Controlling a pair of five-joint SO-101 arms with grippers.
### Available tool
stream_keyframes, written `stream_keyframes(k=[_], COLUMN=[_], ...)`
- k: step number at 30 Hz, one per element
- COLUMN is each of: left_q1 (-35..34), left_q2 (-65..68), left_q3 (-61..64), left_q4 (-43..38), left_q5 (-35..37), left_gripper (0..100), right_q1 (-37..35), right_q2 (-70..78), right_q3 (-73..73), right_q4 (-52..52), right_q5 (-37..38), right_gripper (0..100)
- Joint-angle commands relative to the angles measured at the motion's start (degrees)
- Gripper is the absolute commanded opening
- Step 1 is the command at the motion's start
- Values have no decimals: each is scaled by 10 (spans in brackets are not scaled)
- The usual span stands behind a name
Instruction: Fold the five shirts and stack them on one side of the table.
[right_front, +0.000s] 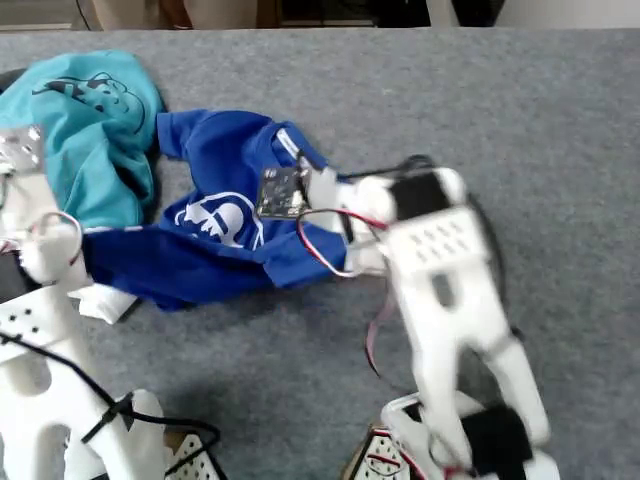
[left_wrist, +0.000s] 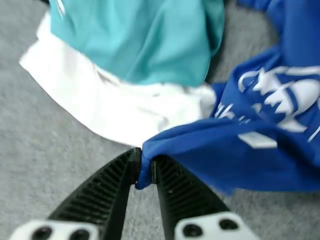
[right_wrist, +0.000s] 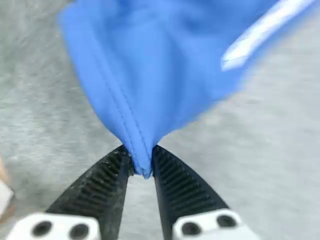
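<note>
From above, the blue shirt (right_front: 215, 240) lies crumpled on the grey table (right_front: 520, 110) beside a teal shirt (right_front: 85, 130), gripped at two opposite ends, probably so it can be stretched flat for folding. In the left wrist view, the left claw (left_wrist: 145, 172) is closed tight on a blue corner, next to a white shirt (left_wrist: 115, 105) that lies under the teal one. In the right wrist view, the right claw (right_wrist: 142, 167) is pinched closed on a stitched blue hem.

The blue shirt (right_front: 215, 255), teal shirt (right_front: 90, 130) and white shirt (left_wrist: 115, 110) are soft matt cloth, the bench (right_front: 500, 100) is rough grey felt-like fabric, and the left pincer (left_wrist: 145, 172) and right pincer (right_wrist: 142, 165) are black ribbed matt plastic.
</note>
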Motion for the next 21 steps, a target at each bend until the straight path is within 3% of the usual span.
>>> stream_keyframes(k=[1,5,11,17,21], left_q1=[24,65,77,79,77], left_q2=[-5,-9,-9,-9,-9], left_q3=[-199,-375,-601,-709,-736], left_q4=[62,121,164,164,166], left_q5=[36,80,123,121,120], left_gripper=[19,19,19,19,19], right_q1=[9,42,209,335,374], right_q2=[-102,-153,-161,-161,-161], right_q3=[-137,-283,-502,-658,-710], right_q4=[37,50,12,-76,-121], right_q5=[1,-59,-155,-176,-176], right_gripper=[2,2,2,2,2])
